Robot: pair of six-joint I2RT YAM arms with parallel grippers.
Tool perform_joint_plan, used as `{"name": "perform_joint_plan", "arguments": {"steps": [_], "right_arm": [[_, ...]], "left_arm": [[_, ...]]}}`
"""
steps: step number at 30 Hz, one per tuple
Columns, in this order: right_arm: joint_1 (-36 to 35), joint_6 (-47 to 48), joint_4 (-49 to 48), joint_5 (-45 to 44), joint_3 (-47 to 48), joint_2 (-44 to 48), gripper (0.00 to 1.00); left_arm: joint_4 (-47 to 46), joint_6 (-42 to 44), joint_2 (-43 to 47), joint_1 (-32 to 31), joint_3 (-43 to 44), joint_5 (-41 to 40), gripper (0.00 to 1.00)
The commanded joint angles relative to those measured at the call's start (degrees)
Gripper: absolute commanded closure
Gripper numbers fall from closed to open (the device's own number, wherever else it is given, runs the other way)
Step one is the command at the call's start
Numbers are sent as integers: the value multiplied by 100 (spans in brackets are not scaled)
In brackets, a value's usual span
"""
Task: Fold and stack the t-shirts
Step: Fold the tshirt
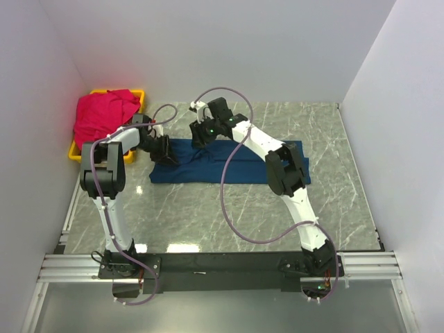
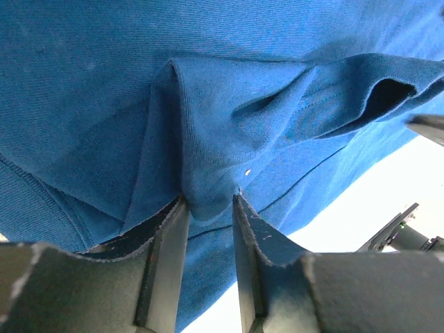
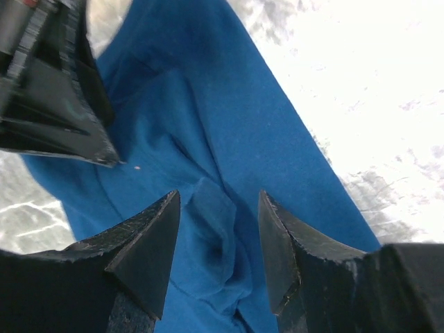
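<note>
Where the grey marbled worktop (image 1: 229, 215) meets the far left corner, a yellow plastic bin (image 1: 73, 151) carries a heaped red-pink cloth t-shirt (image 1: 104, 114), close beside the left arm. Just right of it a navy blue cloth t-shirt (image 1: 201, 170) lies flat on the worktop, its long axis running left to right across the arms' reach. The left hand (image 1: 166, 151) is down on the shirt's left end, and its wrist view shows the fingers (image 2: 170, 243) drawn narrow with a raised ridge of the blue cloth filling the gap between them, so it appears to be pinching that fold. A little to the right, at the far edge of the shirt and left of its middle, the right hand (image 1: 200, 135) sits with its fingers (image 3: 149, 239) standing apart over a small pucker of cloth that neither finger clamps. Both hands crowd the left part of the shirt, while the right end lies untouched beside the right arm's elbow, so any fold would likely carry the left end rightward along the long axis.
</note>
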State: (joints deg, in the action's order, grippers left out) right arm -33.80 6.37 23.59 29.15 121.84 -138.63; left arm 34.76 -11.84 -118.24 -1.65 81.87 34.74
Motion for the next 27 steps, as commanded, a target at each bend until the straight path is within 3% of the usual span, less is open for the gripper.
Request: {"name": "perform_joint_plan", "arguments": {"steps": [1, 6, 10, 15, 19, 27], "right_arm": [[-74, 119, 92, -58, 305, -138, 44], [-91, 145, 312, -32, 604, -323, 50], [-74, 145, 163, 73, 323, -113, 77], [-22, 224, 224, 56, 217, 125, 100], [110, 93, 5, 82, -20, 423, 100], [234, -57, -443, 223, -450, 705, 100]], "left_arm": [[-75, -56, 2, -20, 84, 191, 64], [-84, -56, -6, -20, 101, 217, 67], [-40, -38, 20, -11, 189, 208, 76], [83, 50, 134, 7, 514, 130, 86], [197, 59, 99, 51, 822, 94, 93], [408, 94, -182, 147, 1471, 138, 96]]}}
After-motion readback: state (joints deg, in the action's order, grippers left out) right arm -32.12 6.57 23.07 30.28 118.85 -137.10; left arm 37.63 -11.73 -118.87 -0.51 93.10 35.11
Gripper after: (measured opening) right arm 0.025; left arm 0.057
